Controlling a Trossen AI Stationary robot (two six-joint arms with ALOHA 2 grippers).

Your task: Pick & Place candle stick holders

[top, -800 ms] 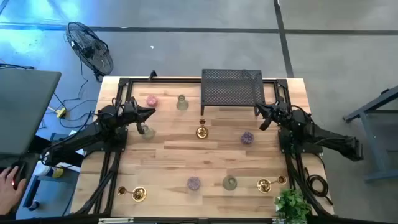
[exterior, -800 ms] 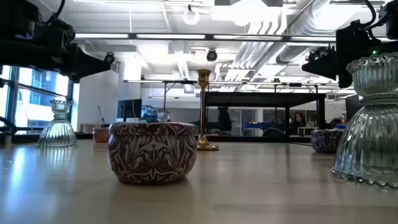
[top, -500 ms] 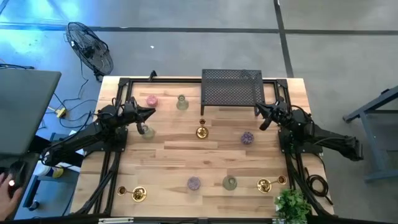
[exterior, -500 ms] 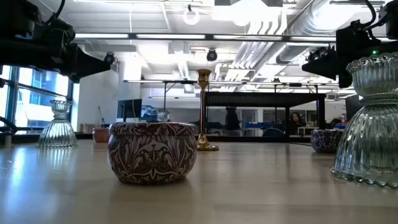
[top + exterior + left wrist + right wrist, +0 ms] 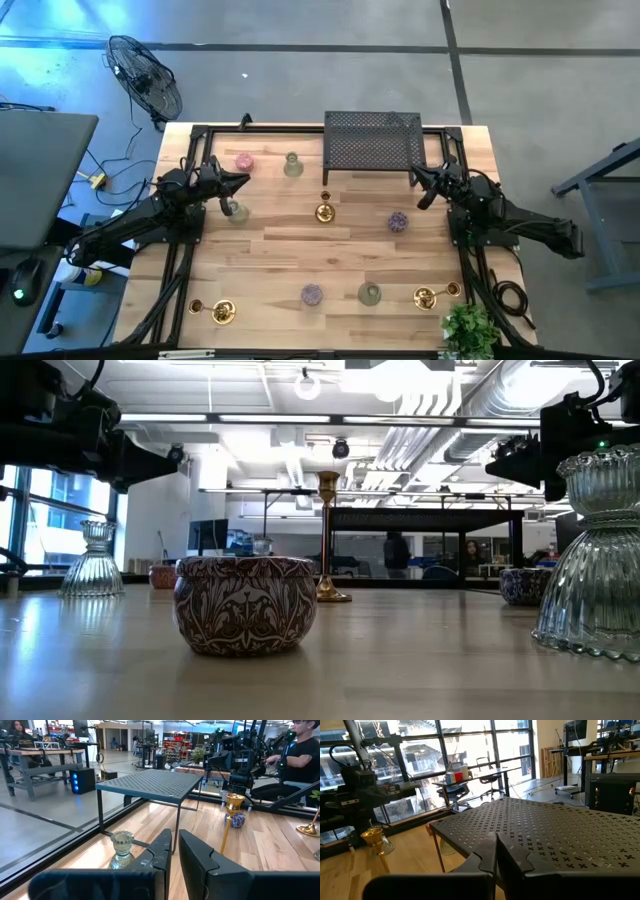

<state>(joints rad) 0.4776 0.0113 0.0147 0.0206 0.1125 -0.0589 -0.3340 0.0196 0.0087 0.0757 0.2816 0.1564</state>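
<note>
Several candle stick holders stand on the wooden table [image 5: 270, 255]. A pink cup [image 5: 243, 162] and a pale-green glass [image 5: 292, 165] are at the far left. A clear glass holder [image 5: 237, 211], an upright brass one [image 5: 323, 211] and a purple cup [image 5: 398, 222] are mid-table. A purple cup [image 5: 312, 295], a green glass [image 5: 370, 294] and brass holders [image 5: 222, 311] [image 5: 427, 297] sit near the front edge. My left gripper [image 5: 240, 183] [image 5: 175, 852] hovers shut, above and just beyond the clear glass. My right gripper [image 5: 418, 190] [image 5: 496, 847] hovers shut by the rack's right leg.
A black perforated metal rack [image 5: 372, 142] stands at the table's far edge between the arms. A small leafy plant [image 5: 468, 330] sits at the near right corner. A fan [image 5: 145, 80] stands off the table at far left.
Both arms have kept still and no holder has moved. A person's hand at the picture's left edge in the high view has gone out of sight.
</note>
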